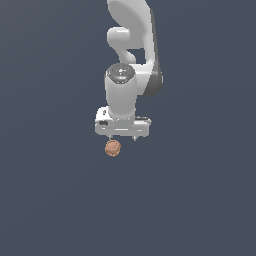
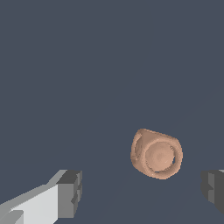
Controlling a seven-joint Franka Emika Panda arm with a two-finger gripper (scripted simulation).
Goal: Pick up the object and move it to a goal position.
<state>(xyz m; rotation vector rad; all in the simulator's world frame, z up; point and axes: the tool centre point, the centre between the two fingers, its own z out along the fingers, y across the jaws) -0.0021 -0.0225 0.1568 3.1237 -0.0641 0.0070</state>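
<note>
The white arm (image 1: 131, 60) hangs over a plain dark grey floor (image 1: 50, 200). Its jaws are spread wide and hold nothing. In the wrist view one dark fingertip (image 2: 70, 192) is on one side and the other fingertip (image 2: 213, 189) is far across. The little orange-brown ball (image 2: 156, 153) sits on the floor between them, nearer the second one, touching neither. In the exterior view the ball (image 1: 113, 148) is just under the arm's hand, a bit to the exterior view's left. No words show anywhere
</note>
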